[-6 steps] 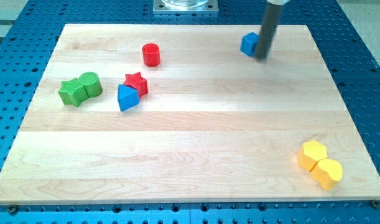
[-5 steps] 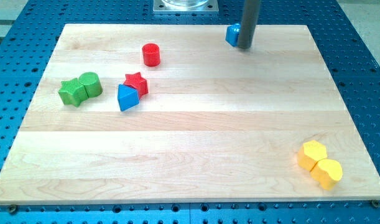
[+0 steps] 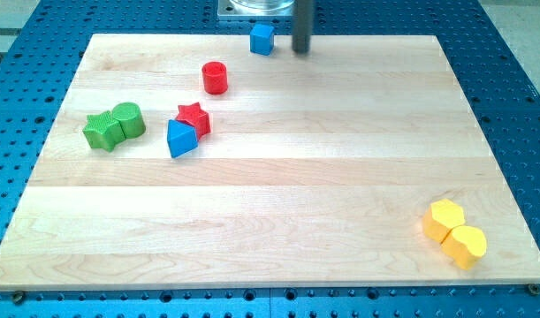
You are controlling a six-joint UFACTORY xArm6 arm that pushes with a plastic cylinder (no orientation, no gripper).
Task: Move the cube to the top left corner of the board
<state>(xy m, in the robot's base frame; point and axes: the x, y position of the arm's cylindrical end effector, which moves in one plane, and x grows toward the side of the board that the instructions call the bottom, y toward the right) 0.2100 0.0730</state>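
Camera view, single frame. The wooden board (image 3: 278,194) lies on a blue perforated table (image 3: 517,88). The blue cube (image 3: 262,39) sits at the far edge of the board, a little left of centre. My tip (image 3: 300,50) stands to its right, near but apart, with a visible strip of bare wood between them. The arm carries no claw, only the dark rod, so there is no open or closed state to report; nothing is gripped.

Change over the last two seconds or so: the blue cube stood on the far right part of the board with the rod touching its right side; it then moved left along the far edge, and now lies well to the left of that starting place. The rod has travelled left with it, but contact appears to be lost in the present frame.

Meaning for the task: the cube is roughly halfway along its route to the far left corner. The stretch of far edge that remains looks free of obstacles; the red cylinder (image 3: 215,77) lies nearer and to the left of the cube, close to that path but not on it.

Other blocks, all unmoved: red star (image 3: 193,117) touching the blue wedge-shaped block (image 3: 179,139); two green blocks (image 3: 113,125) at the left; two yellow blocks (image 3: 454,232) at the near right.
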